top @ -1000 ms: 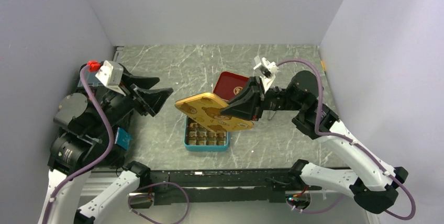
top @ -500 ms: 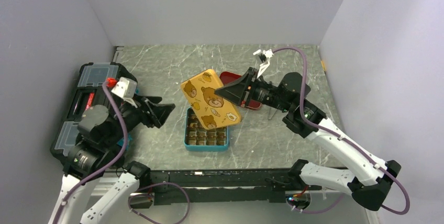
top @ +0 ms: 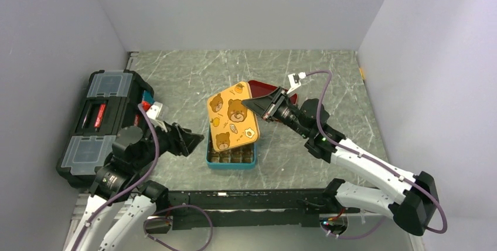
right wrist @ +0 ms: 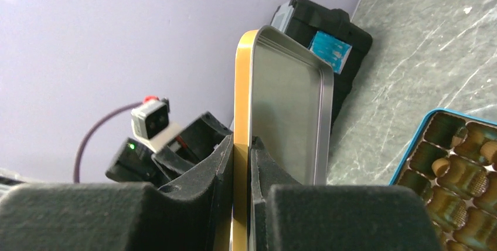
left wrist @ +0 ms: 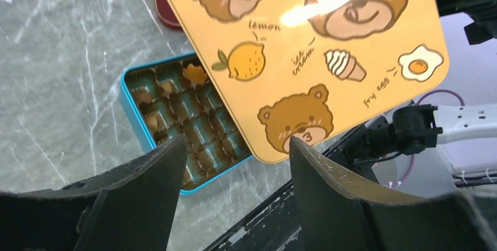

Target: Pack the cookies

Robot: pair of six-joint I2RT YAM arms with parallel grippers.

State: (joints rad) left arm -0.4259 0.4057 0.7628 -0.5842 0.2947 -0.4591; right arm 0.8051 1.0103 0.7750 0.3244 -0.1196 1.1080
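The teal tin (top: 231,158) stands at the near middle of the table, its brown square compartments partly showing. An orange flower-shaped cookie (left wrist: 195,75) lies in a far compartment, and small pale and brown cookies (right wrist: 441,166) sit in others. My right gripper (top: 251,104) is shut on the edge of the yellow bear-print lid (top: 232,116), which hangs tilted over the far part of the tin. In the right wrist view the lid (right wrist: 287,104) stands on edge between the pads. My left gripper (top: 196,141) is open just left of the tin, with nothing in it.
A black toolbox (top: 98,116) fills the left side of the table. A dark red tray (top: 256,85) lies behind the lid. Grey walls close in the left, back and right. The black rail (top: 246,198) runs along the near edge.
My right gripper has swung the lid down and turned it, from a flat raised pose to leaning over the tin. My left arm has dropped low toward the near edge, uncovering the toolbox.
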